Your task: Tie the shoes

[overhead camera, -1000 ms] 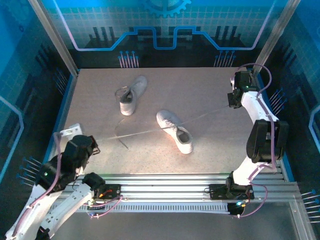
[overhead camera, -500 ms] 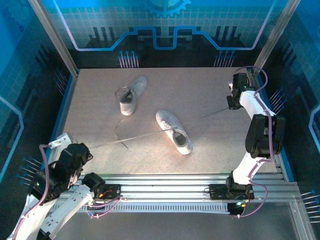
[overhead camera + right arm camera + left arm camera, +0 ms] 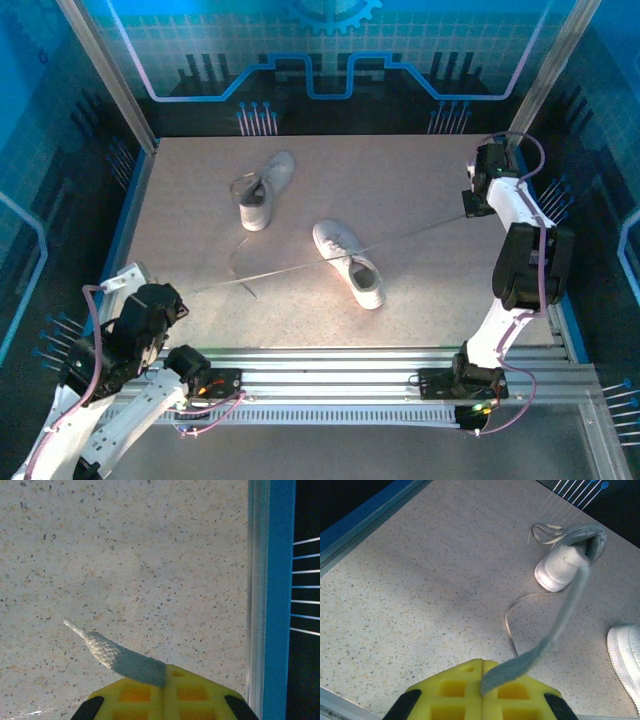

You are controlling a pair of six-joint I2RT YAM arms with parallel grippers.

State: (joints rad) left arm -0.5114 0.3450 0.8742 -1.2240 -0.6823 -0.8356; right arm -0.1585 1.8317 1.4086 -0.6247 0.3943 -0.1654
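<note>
Top external view: one lace (image 3: 300, 268) runs taut and nearly straight across the bench (image 3: 420, 170), from the left gripper (image 3: 168, 298) at the near left corner, over the near shoe (image 3: 350, 263) at mid-bench, to the right gripper (image 3: 470, 208) by the far right edge. The fingertips of both are too small there to judge. On the left wrist view the left gripper (image 3: 482, 672) has its yellow pads pressed together on the lace (image 3: 555, 630), which is blurred and overlaps the far shoe (image 3: 567, 562), so that view alone cannot settle which shoe it belongs to; the overhead line suggests the near one. The near shoe (image 3: 626, 655) is cut off by the right border of that picture, only its toe part showing. A loose lace (image 3: 512, 612) lies curled on the bench between the far shoe and the gripper. On the right wrist view the right gripper (image 3: 165, 680) is likewise pinched shut on a short lace end (image 3: 115, 655), whose tip pokes out to the left above the bench. The blue rail (image 3: 280, 580) stands just beside it on the right, leaving little margin on that side. The far shoe (image 3: 262, 188) lies left of centre towards the back, well apart from the near shoe. Open bench surface lies right of the near shoe and along the front strip.
</note>
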